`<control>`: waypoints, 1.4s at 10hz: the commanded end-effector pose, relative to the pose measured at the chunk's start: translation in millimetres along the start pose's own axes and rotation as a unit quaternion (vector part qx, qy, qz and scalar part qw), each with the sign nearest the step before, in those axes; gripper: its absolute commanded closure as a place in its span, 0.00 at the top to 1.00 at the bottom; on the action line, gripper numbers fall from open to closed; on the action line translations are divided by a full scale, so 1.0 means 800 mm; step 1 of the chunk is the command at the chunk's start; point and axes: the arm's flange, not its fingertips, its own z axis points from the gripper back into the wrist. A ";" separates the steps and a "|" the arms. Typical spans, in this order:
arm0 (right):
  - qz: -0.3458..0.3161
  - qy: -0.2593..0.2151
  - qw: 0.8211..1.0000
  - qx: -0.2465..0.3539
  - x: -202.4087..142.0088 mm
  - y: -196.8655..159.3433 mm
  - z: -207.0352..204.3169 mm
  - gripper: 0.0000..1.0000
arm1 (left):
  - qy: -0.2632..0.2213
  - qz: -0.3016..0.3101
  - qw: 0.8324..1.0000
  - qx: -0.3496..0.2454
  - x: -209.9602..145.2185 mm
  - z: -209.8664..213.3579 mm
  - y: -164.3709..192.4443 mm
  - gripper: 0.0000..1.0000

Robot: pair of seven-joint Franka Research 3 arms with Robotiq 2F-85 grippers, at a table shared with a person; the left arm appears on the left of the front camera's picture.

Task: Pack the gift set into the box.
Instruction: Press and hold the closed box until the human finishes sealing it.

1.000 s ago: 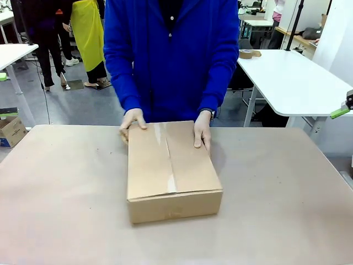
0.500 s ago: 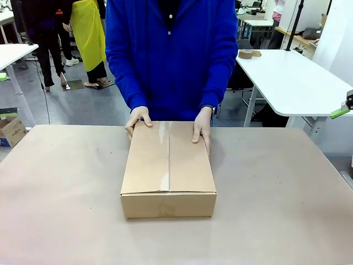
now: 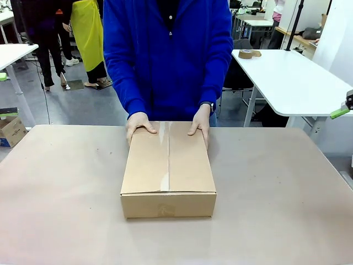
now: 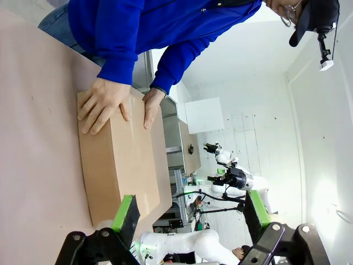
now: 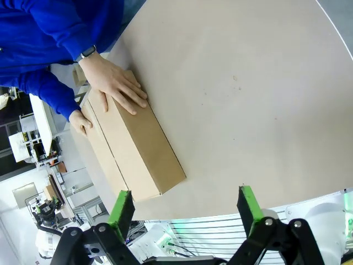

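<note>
Box [image 3: 168, 171]: brown corrugated carton, flat on the bench [image 3: 276, 193], long axis running from the robot's side to the person's side. Top flaps are down and meet in a centre seam. A strip of clear tape [image 3: 165, 165] lies along that seam and glints near the far end. With the flaps shut, the inside is hidden.

Person in a blue top stands at the box's far end. Both hands are on the box's far edge, palms down on the lid. Person's right hand [image 3: 139, 122] covers the far corner on the robot's left, fingers spread down the box's side. Person's left hand [image 3: 199, 127] rests on the other far corner, fingers pointing toward the near end, with a dark watch [image 3: 208, 105] on the wrist just above it.

Left gripper [image 4: 190, 212]: jaws wide apart, nothing between the green pads. It hangs above the bench, off the box's left side, well clear of the carton.

Right gripper [image 5: 185, 208]: jaws likewise spread, holding nothing. It is up and off the box's right side, with bare bench between it and the carton.

Behind the box, past the person, a white side table [image 3: 292, 83] carries a roll of tape [image 3: 249, 53]. A small cardboard box [image 3: 11, 131] sits on the floor far to the carton's left.
</note>
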 end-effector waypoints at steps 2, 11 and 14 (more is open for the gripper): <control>0.231 0.012 0.973 -0.025 0.003 0.097 -0.057 1.00 | 0.116 -0.128 0.985 -0.013 -0.003 -0.068 -0.019 1.00; 0.512 0.131 0.843 0.097 -0.142 0.251 -0.258 1.00 | 0.253 -0.367 0.893 -0.061 -0.088 -0.290 -0.033 1.00; 0.708 0.138 0.595 0.355 -0.143 0.254 -0.339 1.00 | 0.178 -0.542 0.809 -0.141 -0.080 -0.314 0.023 1.00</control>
